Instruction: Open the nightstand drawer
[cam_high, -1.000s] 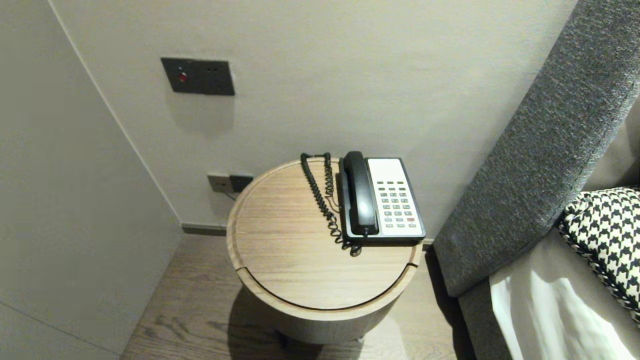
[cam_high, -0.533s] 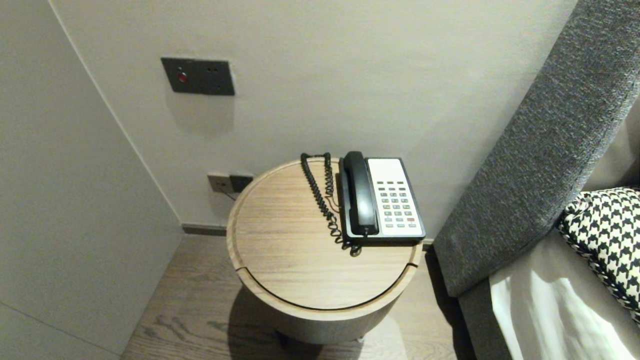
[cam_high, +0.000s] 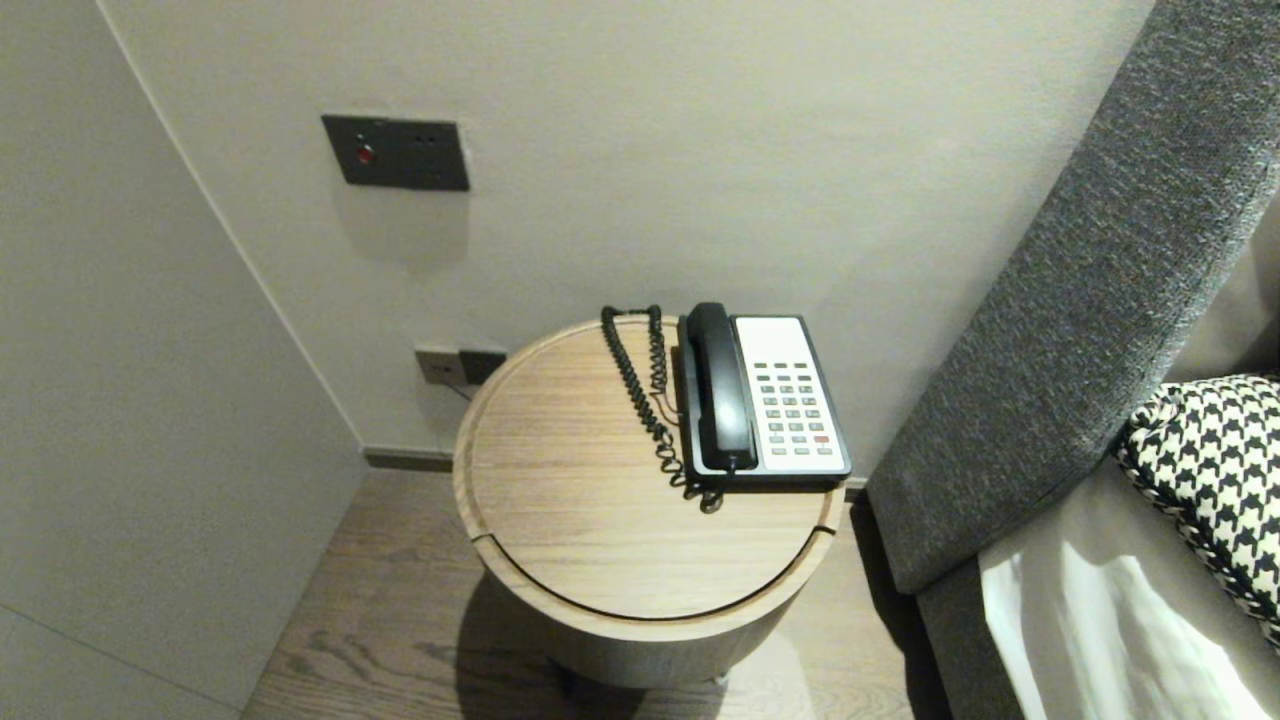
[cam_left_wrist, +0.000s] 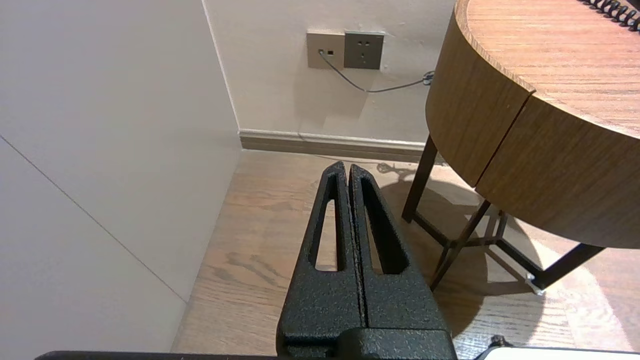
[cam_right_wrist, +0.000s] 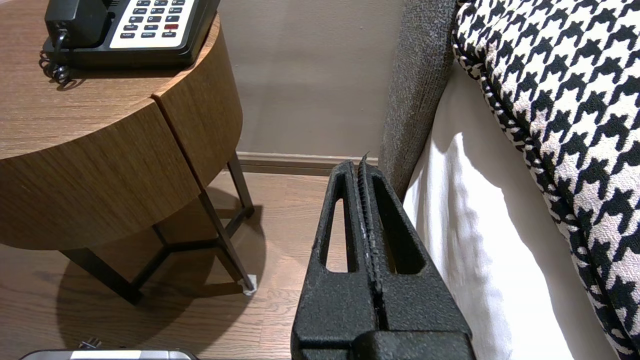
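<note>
Bedside, the round wooden table (cam_high: 560, 530) bears the telephone (cam_high: 790, 400) at its far right; left gripper (cam_left_wrist: 346, 167) and right gripper (cam_right_wrist: 361, 167) hang low beside it, pressed together and empty, so nothing seems begun, and reaching the telephone calls for rising above the rim.

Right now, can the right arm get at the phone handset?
Probably yes: the handset lies uncovered, with bare table before it. The right claw, shut beside the bed, has nothing between it and the table.

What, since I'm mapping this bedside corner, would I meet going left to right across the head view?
wall switch panel → coiled cord → handset → keypad → grey headboard → houndstooth pillow
</note>
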